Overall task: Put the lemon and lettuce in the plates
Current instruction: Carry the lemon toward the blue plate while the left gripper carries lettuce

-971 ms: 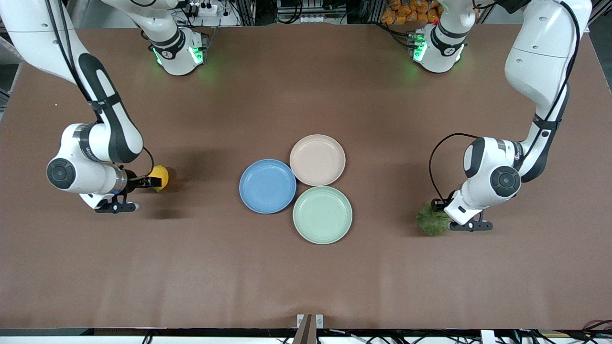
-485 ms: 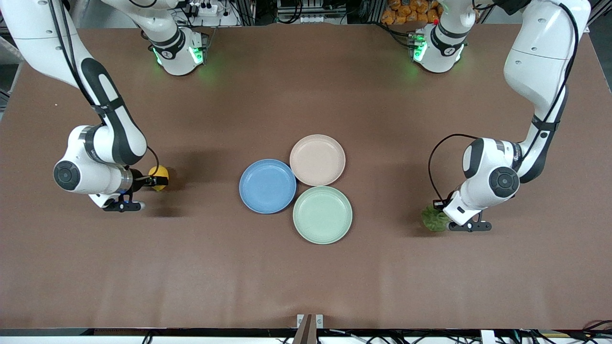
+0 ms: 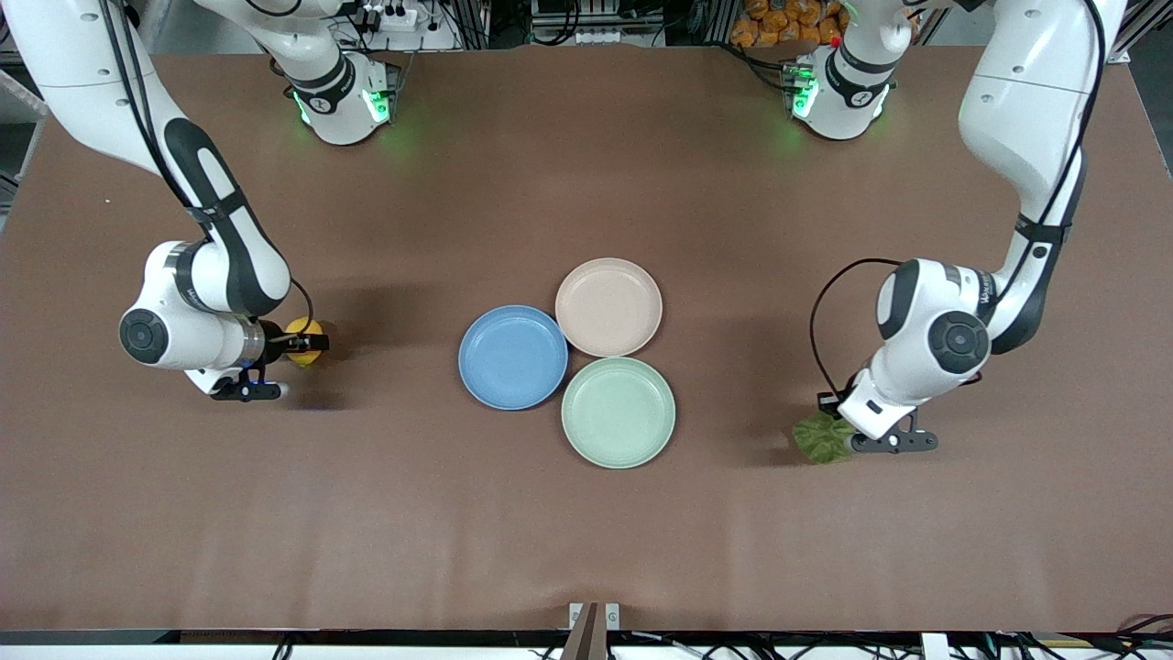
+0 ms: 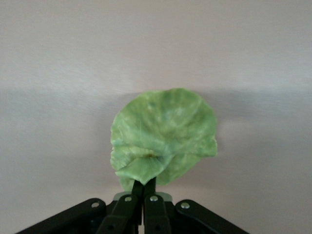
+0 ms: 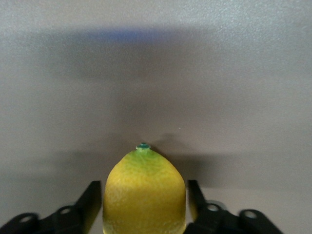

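Observation:
The yellow lemon (image 3: 301, 327) lies toward the right arm's end of the table. My right gripper (image 3: 312, 344) is closing on it but still open, and its black fingers (image 5: 92, 200) stand on both sides of the lemon. My left gripper (image 4: 145, 184) is shut on the lower edge of the wrinkly green lettuce (image 4: 163, 136). The lettuce (image 3: 820, 438) sits low at the left arm's end, partly under the hand. The blue plate (image 3: 513, 357) and the beige-pink plate (image 3: 608, 307) touch at mid-table, both bare.
A pale mint-green plate (image 3: 619, 412) lies against the other two, nearest the front camera. The brown table (image 3: 586, 532) stretches wide around the plates. Both arm bases stand at the table's farthest edge from the camera.
The left gripper pinched shut on the lettuce and carried it a little toward the front camera. The right gripper's fingers began to close around the lemon, and its arm shifted slightly toward the plates.

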`<state>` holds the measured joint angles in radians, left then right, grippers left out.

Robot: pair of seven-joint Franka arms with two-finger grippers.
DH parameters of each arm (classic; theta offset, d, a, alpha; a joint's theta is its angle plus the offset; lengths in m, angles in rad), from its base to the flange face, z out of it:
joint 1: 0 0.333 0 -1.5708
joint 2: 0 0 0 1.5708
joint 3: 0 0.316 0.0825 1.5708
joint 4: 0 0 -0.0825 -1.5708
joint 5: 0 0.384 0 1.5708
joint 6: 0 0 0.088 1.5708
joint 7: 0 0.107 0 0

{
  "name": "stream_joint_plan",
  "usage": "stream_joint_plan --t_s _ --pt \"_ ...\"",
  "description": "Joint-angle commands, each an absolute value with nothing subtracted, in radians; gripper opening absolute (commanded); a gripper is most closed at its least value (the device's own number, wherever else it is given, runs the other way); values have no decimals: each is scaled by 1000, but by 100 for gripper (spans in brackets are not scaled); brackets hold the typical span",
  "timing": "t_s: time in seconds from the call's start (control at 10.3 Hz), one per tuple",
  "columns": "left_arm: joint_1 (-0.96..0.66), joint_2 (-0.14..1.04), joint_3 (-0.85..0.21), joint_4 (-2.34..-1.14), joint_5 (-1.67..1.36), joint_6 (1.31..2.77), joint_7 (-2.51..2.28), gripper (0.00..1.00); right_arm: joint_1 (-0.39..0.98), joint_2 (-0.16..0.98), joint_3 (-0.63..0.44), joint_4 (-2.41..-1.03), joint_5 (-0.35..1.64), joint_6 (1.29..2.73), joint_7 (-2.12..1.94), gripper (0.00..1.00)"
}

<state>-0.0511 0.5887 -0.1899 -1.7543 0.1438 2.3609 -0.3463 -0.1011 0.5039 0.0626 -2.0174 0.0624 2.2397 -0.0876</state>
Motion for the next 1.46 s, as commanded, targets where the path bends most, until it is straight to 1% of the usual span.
stream_joint_plan --t_s 0.0,0.19,0.29,0.39,0.58,0.68,0.78,0.87,1.17,1.36 --pt "-142 545 -183 -1735 153 2261 -504 0 -107 465 69 -2029 81 2235 -109 0" --pt "-182 523 -201 -1735 150 2212 -601 0 -97 443 77 -1967 83 2142 -101 0" --pt "-189 519 -228 -1735 150 2203 -664 0 -74 442 87 -1913 92 2081 -95 0" --pt "-190 517 -257 -1726 150 2192 -720 0 -48 440 110 -1854 147 2047 -84 0" --pt "-190 517 -336 -1703 150 2148 -855 0 12 451 144 -1745 193 1979 50 0" --pt "-195 518 -380 -1692 150 2145 -935 0 32 457 181 -1721 195 1980 142 0" --pt "-210 523 -415 -1684 150 2145 -1021 0 40 483 242 -1704 196 1996 229 0" --pt "-244 534 -423 -1662 150 2145 -1098 0 67 524 277 -1688 195 2044 294 0" --pt "-330 598 -423 -1629 153 2146 -1256 0 190 636 281 -1666 195 2198 431 0" --pt "-363 629 -420 -1628 150 2157 -1282 0 209 675 281 -1649 195 2212 442 0"
